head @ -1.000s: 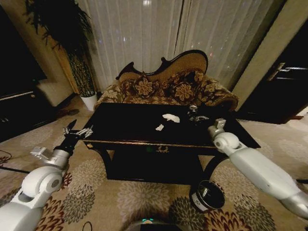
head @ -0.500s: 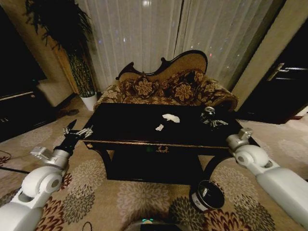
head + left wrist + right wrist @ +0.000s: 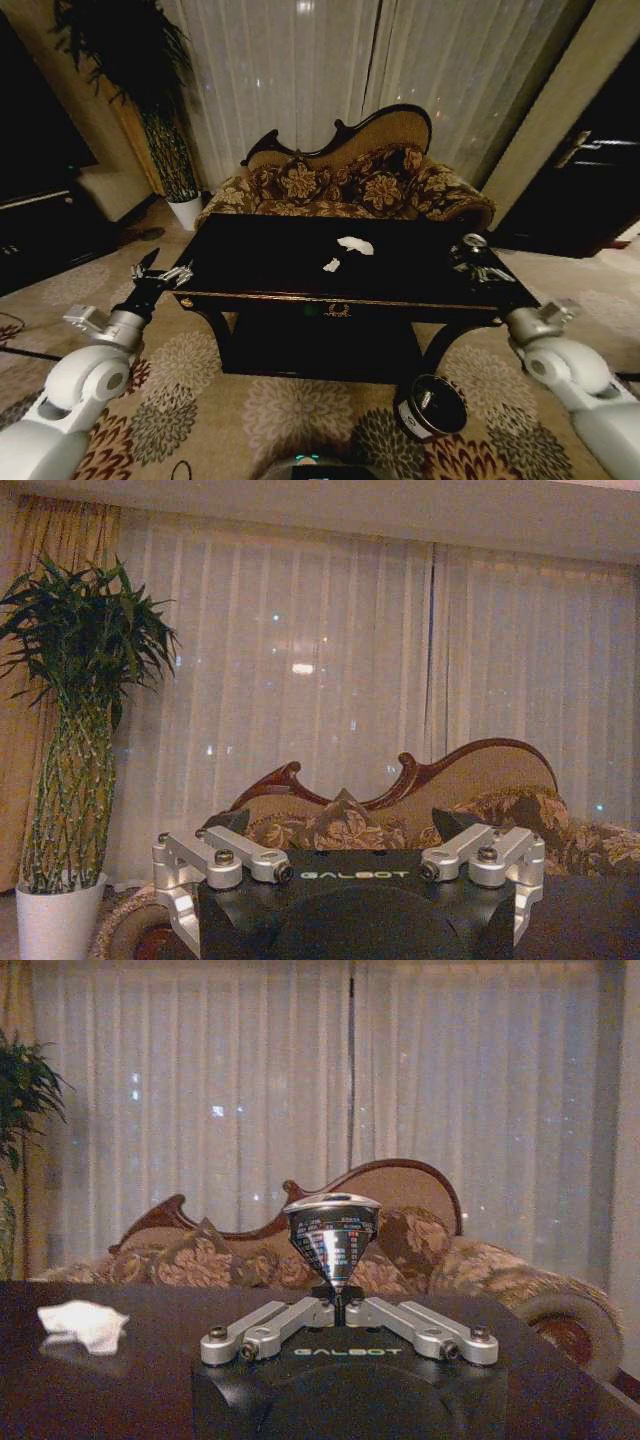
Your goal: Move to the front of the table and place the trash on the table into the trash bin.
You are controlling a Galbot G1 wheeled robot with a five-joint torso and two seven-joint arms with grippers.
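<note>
The right gripper (image 3: 478, 262), fingers pressed together on a shiny, dark and silver, cone-shaped can, hangs over the right end of the glossy black-brown tabletop (image 3: 260, 265). The right wrist view resolves the item's reflective facets, which the head view renders as a glint. 2 crumpled white tissue wads (image 3: 354, 244) lie mid-tabletop. The left gripper (image 3: 160, 273), fingers spread, sits off the tabletop's left edge. The round black bin (image 3: 433, 404) stands on the floral carpet (image 3: 200, 400) below.

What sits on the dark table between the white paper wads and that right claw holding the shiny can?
Nothing: in the head view, only bare glossy black-brown table lies between the white paper wads and the right claw, shut on the shiny dark and silver can.
</note>
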